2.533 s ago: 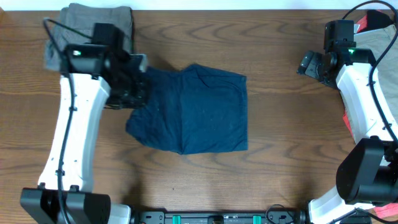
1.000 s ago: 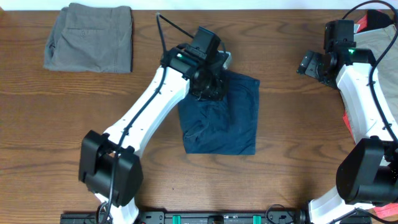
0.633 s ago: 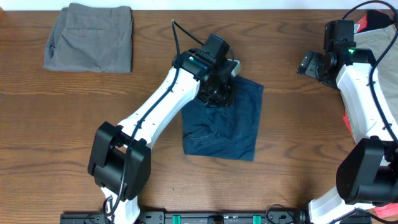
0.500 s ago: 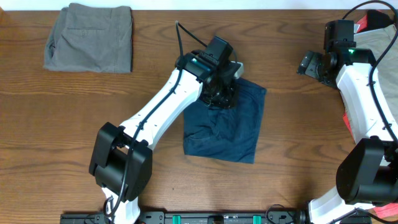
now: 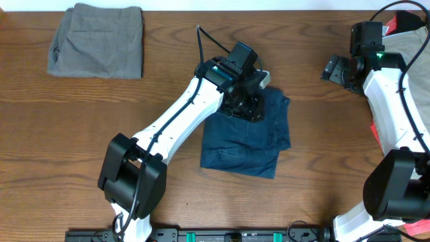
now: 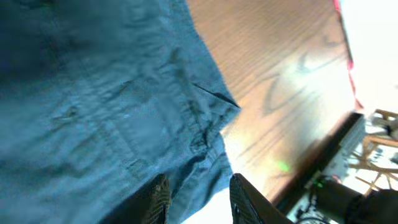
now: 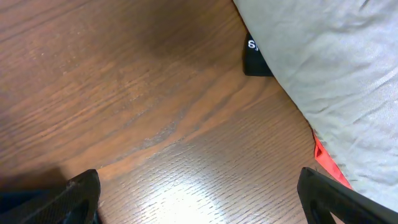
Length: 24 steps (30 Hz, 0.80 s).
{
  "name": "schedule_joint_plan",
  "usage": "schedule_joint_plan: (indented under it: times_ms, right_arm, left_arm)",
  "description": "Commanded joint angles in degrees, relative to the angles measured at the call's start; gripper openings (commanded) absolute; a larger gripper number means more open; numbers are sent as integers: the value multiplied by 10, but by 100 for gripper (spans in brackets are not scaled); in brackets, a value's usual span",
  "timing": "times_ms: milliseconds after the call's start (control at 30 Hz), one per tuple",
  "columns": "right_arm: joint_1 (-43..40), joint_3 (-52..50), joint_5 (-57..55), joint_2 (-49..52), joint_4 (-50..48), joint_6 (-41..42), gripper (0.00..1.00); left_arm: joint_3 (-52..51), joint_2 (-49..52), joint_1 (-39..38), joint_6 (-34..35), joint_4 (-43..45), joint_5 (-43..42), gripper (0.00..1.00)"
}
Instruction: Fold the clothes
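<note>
Overhead, the left gripper's (image 5: 248, 107) tips are hidden over the navy shorts (image 5: 245, 141), laid mid-table (image 5: 322, 154). A narrow gap is seen; any grip cannot be told. The right gripper (image 5: 333, 69) is held wide near tan cloth (image 5: 411, 37), cut off by the frame.

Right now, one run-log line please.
left end effector open over folded navy shorts | right end effector open, empty | grey shorts folded

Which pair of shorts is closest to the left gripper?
The navy blue shorts at the table's centre; the left gripper is over them. The grey-green shorts lie apart in a corner.
</note>
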<state>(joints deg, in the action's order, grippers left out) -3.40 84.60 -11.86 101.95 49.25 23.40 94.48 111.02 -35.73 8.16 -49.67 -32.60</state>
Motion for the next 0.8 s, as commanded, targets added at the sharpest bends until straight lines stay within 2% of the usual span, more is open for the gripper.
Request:
schedule_joint_plan:
  times_ms: [0,167,267,333,567,633,767]
  right_arm:
    - [5,1,-8,-13,0,-8,99]
    - [5,1,-8,-13,0,-8,99]
    - [5,1,-8,-13,0,-8,99]
    - [5,1,-8,-13,0,-8,99]
    - [5,1,-8,-13,0,-8,99]
    - [5,1,-8,-13,0,-8,99]
    - [5,1,-8,-13,0,-8,99]
  left_arm:
    - [-4,5,0,1,-3,-42,34]
    - [-4,5,16,1,-3,-38,33]
    - [-4,5,30,1,-4,-8,21]
    - [-4,5,35,1,-6,19,20]
    - [-26,7,22,1,0,22,19]
    - [-42,10,18,1,12,22,11]
    - [-80,17,14,25,44,22,6]
